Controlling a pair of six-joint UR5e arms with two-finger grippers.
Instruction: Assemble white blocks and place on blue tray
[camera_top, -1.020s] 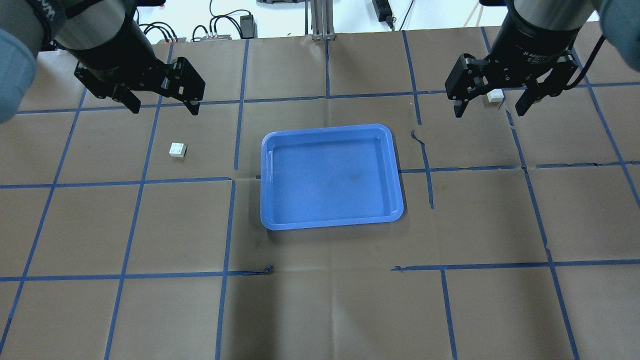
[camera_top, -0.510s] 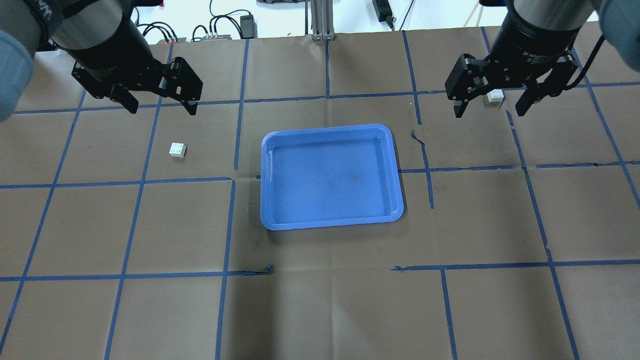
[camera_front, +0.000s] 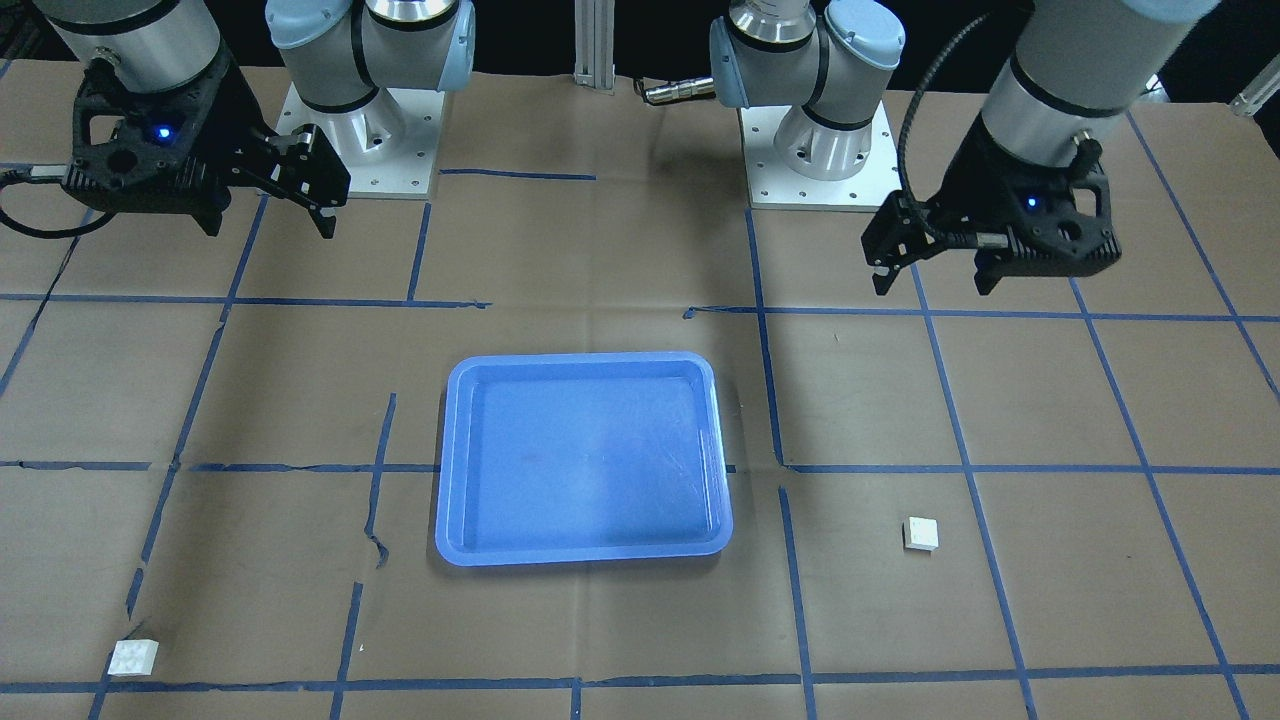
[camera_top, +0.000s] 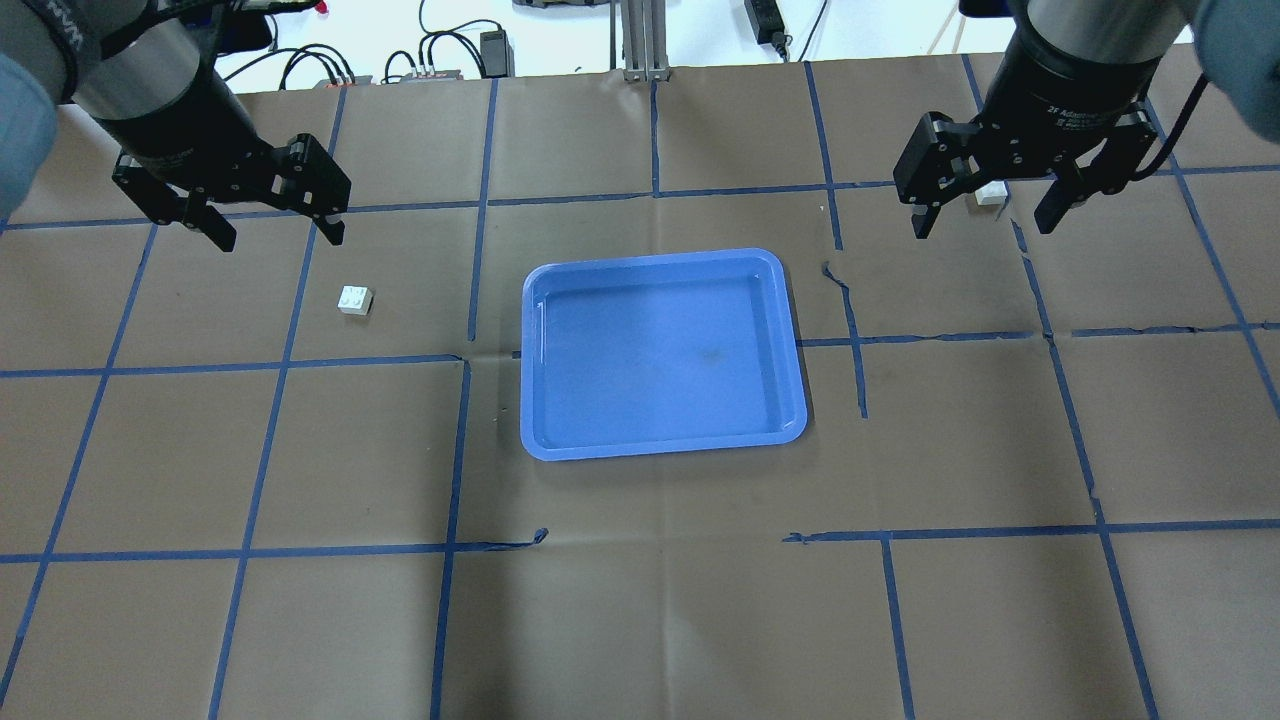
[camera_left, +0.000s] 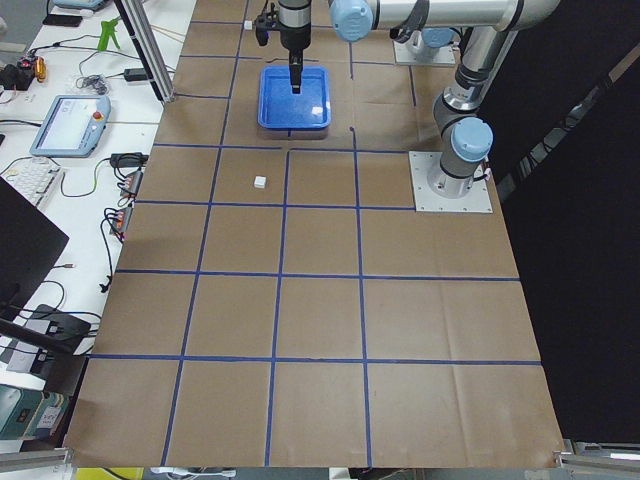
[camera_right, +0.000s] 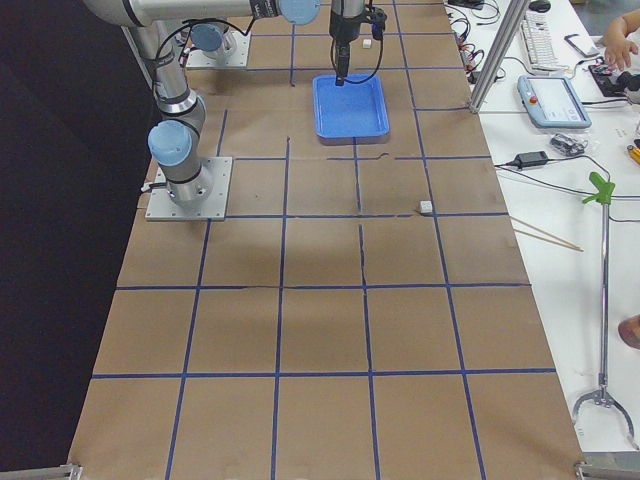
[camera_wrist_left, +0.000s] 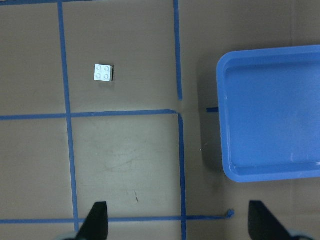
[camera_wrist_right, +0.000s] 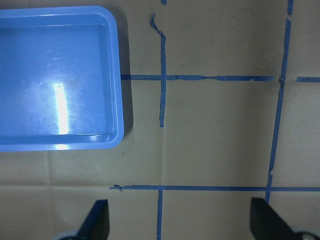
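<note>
The white blocks (camera_top: 355, 300) are unjoined and both lie on the surface (camera_top: 650, 600), neither of them on the blue tray (camera_top: 660, 350). The one on the robot's left sits studs up inside a taped square, well clear of the tray's rim. My left wrist feed shows its four studs plainly, with a corner of the tray off to one side. The other white block (camera_top: 990, 193) is partly hidden behind the right jaws on the overhead feed. From the front camera I see it resting on the surface by a blue tape line (camera_front: 330, 686), well apart from the tray and from those jaws. The tray sits in the middle between the two arms. The left jaws hang released above the surface, gripping nothing. The right jaws are likewise spread wide and hold nothing.
</note>
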